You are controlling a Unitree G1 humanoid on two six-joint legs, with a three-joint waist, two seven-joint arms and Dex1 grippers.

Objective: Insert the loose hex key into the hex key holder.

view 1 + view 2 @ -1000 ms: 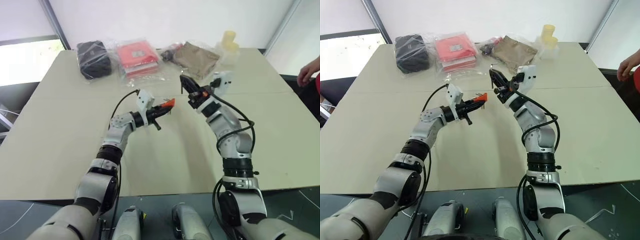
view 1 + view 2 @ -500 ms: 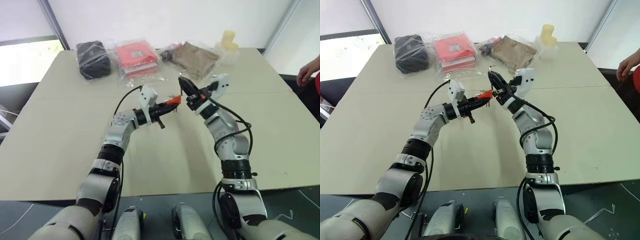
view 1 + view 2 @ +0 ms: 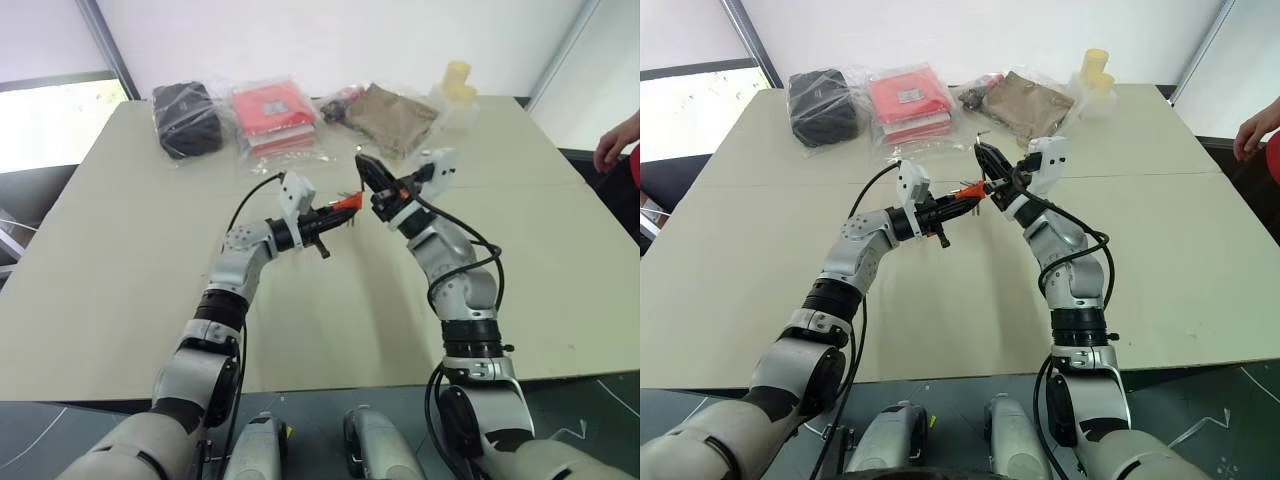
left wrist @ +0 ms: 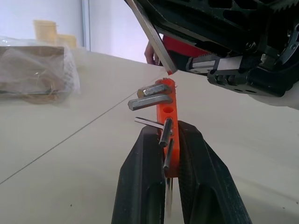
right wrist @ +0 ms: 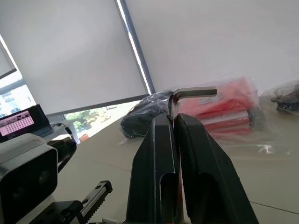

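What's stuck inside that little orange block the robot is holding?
The hex key holder has several dark metal keys poking out and one visible empty hole. Its lower part is hidden between the left gripper fingers.

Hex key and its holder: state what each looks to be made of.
The loose hex key: probably steel, with a bare grey, dully glinting finish, flat facets and a crisp L bend. The hex key holder: most likely moulded plastic, a uniform orange-red with a smooth, slightly glossy surface and round sockets; the keys sticking out of it look like the same grey metal.
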